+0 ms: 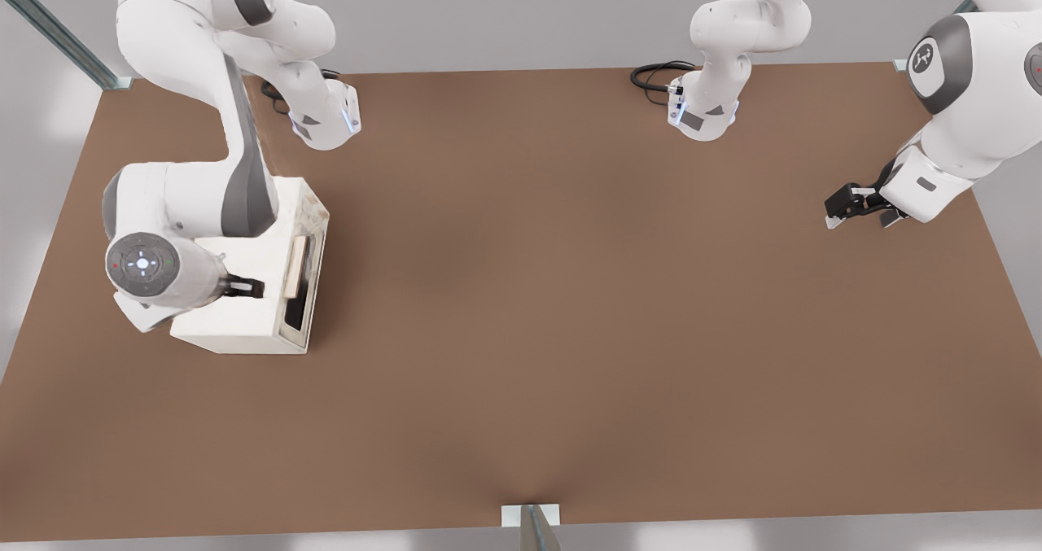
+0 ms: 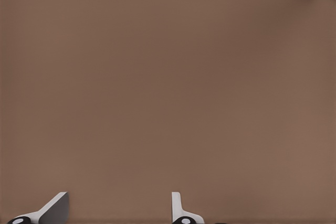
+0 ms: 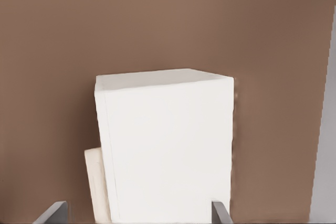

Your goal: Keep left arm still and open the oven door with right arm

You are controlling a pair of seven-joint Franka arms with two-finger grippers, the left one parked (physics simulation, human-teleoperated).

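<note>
The cream oven point(image 1: 244, 323) stands on the brown table at the front view's left. Its door point(image 1: 303, 282) faces the front view's right, with a dark window and a pale tan bar handle point(image 1: 297, 267), and looks flat against the oven front. My right arm point(image 1: 236, 185) reaches over the oven. Its slim black gripper point(image 1: 254, 288) hovers above the oven top, just short of the handle. In the right wrist view the oven top point(image 3: 168, 145) fills the middle and the handle point(image 3: 95, 182) peeks out beside it. The gripper point(image 3: 137, 214) is open, fingers wide apart, holding nothing.
The parked arm point(image 1: 961, 128) hangs over the table at the front view's far right, its black gripper point(image 1: 859, 205) above the surface. Two arm bases point(image 1: 704, 111) and a black cable point(image 1: 655, 75) sit at the table's back edge. Bare brown tabletop point(image 1: 570, 307) stretches between.
</note>
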